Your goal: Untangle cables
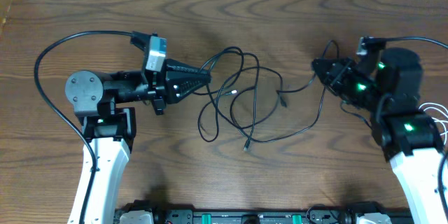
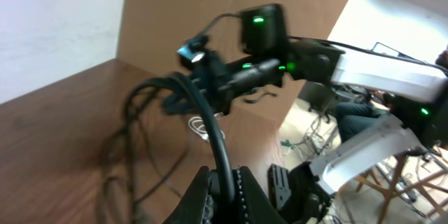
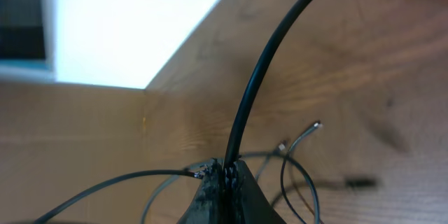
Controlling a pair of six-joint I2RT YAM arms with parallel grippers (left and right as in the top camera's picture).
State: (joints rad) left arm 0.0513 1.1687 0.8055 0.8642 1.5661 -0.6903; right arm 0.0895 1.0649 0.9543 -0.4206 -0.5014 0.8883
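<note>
Cables (image 1: 234,101): loose tangle between my grippers.
Left gripper (image 1: 205,78): clamped on a black strand.
Right gripper (image 1: 320,66): clamped likewise.
Risk: I judge pulling apart could cinch the knot, or slip a grip.

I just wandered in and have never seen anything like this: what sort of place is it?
Most likely a robotics lab or test bench: a white left arm and right arm are mounted at a wooden table, with a tangle of thin black cables between them.
</note>
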